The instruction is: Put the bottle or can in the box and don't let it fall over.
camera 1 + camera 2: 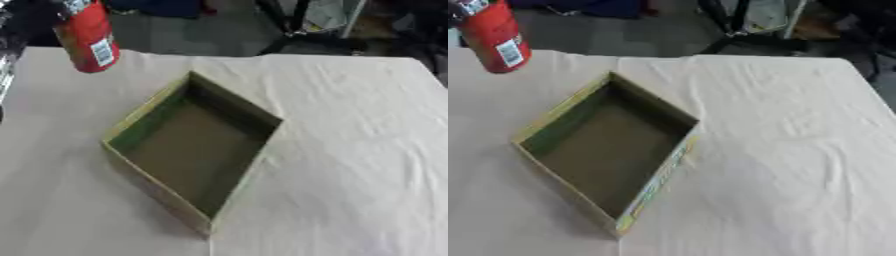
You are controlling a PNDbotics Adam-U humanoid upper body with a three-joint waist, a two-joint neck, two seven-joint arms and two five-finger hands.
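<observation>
1 red can (88,40) showed at the upper left, a tall cylinder with a white label patch bearing a barcode on its lower side and a silvery finger of the left hand across its top. It leaned slightly, its lower end hanging over the far left corner of the table (350,150), apparently lifted rather than standing. Dark shapes at the can's top and along the left edge of the left eye view looked like parts of the left hand (9,40), but too little of it showed to tell whether its fingers were curled round the can or spread. The right hand appeared in neither view.

Below and to the right of that hand, nearer the camera, lay the box (144,117), an open cardboard tray turned like a diamond, with green and yellow printed walls and a plain brown floor. It held nothing, and the can was well apart from it, beyond its far left wall. A pale, wrinkled cloth covered the table. Past the table's far edge, to the right of the hand, stood dark legs of a stand (289,25) on a grey floor.
</observation>
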